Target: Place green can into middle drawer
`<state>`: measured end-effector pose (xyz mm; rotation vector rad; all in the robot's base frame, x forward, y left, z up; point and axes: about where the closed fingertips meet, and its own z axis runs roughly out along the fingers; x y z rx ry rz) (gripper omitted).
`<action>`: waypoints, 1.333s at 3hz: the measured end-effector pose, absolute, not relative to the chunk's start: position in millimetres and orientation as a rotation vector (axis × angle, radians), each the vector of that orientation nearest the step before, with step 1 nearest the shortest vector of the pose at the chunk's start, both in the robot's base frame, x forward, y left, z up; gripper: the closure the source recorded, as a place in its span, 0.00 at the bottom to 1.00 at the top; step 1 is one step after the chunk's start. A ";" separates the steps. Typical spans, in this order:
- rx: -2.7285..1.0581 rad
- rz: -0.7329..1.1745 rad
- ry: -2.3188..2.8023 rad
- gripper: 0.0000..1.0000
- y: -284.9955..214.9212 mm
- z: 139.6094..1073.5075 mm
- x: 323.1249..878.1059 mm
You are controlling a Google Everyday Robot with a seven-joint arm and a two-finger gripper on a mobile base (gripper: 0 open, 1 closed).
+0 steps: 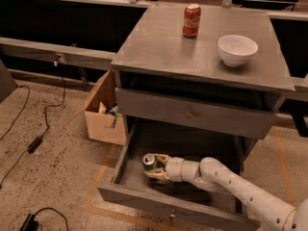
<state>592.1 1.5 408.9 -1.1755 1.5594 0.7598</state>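
Observation:
The green can [149, 162], with a silver top, stands upright on the floor of the open middle drawer [130, 172], near its left side. My gripper [155, 167] reaches in from the right, low inside the drawer, and its tan fingers [160, 159] sit around the can's right side. The white arm runs from the gripper to the lower right corner.
A red Coca-Cola can [191, 19] and a white bowl [237, 49] stand on the cabinet top. The shallower upper drawer [192, 114] with a round knob is slightly open above. A cardboard box [102, 113] sits left of the cabinet. Cables [33, 143] lie on the floor.

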 end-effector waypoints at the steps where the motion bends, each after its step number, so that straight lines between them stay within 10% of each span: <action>1: -1.195 0.751 1.595 0.06 -5.3 418.2 588.3; 4: -1.148 0.595 1.708 0.36 -89.6 503.4 561.5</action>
